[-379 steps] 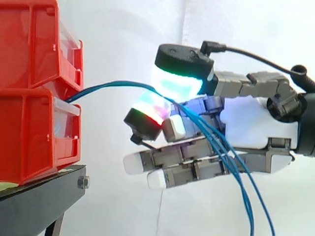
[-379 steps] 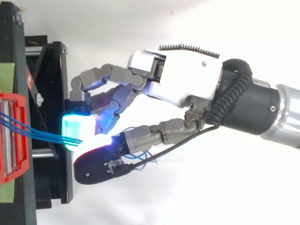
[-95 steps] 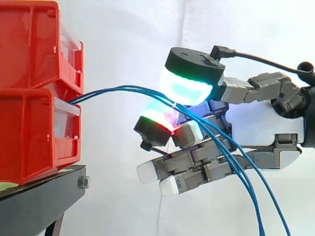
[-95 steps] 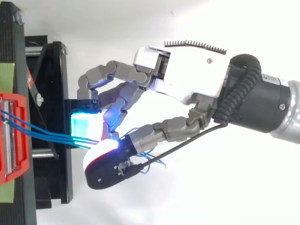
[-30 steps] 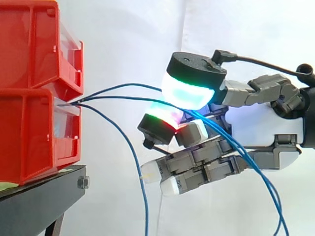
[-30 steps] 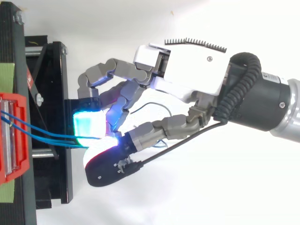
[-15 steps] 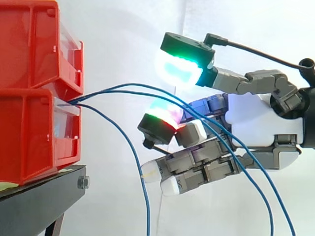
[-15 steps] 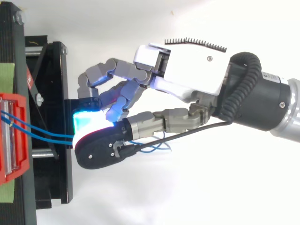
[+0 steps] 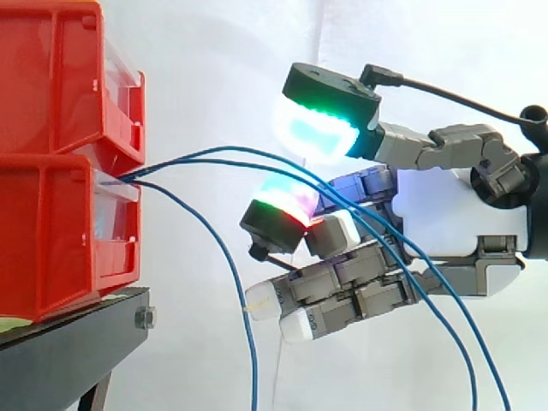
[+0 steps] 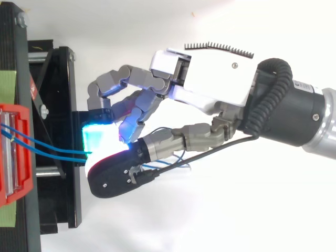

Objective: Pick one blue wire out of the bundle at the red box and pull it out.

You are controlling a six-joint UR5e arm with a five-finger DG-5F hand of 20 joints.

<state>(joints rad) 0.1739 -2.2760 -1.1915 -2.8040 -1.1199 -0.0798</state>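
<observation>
Two red bins are stacked at the left, and the lower bin (image 9: 60,240) has blue wires coming out of its front. Two blue wires (image 9: 214,158) arc right and pass through the gap between the thumb pad (image 9: 315,130) and a curled finger's pad (image 9: 278,201), then slope down past the palm. A third blue wire (image 9: 231,282) hangs loose from the bin, clear of my hand (image 9: 445,223). The thumb is raised off the finger pad and nothing is pinched. From above, my hand (image 10: 215,79) reaches left toward the bin (image 10: 23,191), with the wires (image 10: 52,152) running to it.
The bins rest on a black stand (image 9: 68,360), whose frame (image 10: 58,105) lies just left of my fingers. The upper red bin (image 9: 60,77) overhangs the wire exit. A white curtain hangs behind.
One wire slipped from the hand between 3.2 and 1.0 s ago and now hangs from the bin. Since 1.0 s ago the thumb has stayed off the finger pad, with the other two still running through the gap.
</observation>
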